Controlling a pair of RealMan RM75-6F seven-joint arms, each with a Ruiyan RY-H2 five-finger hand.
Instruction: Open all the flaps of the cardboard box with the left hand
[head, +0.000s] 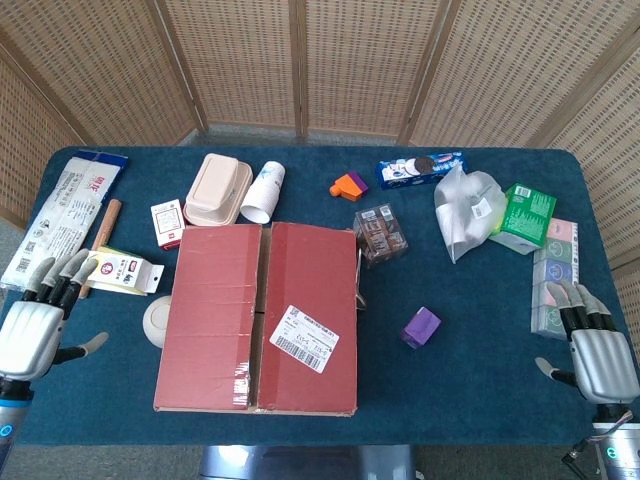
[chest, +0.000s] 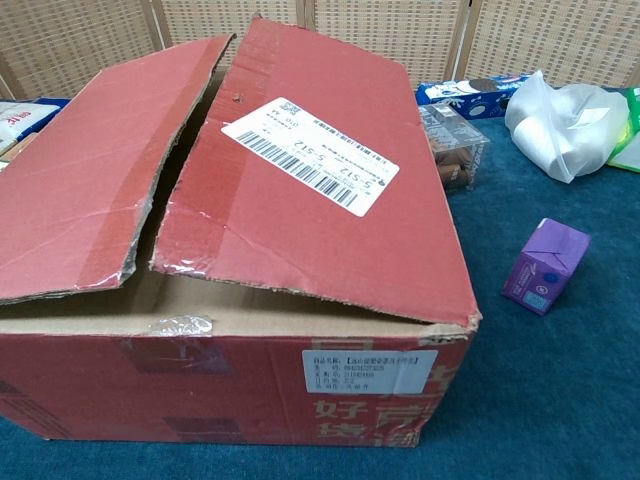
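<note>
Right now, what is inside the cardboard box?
That cannot be seen. The two red top flaps of the cardboard box cover the opening; the narrow gap between them shows only shadow.

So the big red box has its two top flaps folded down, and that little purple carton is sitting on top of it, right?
Not quite. The cardboard box does have its two top flaps folded down, but the purple carton is not on top of it. It stands on the blue table, to the box's right and apart from it, as the head view shows.
</note>
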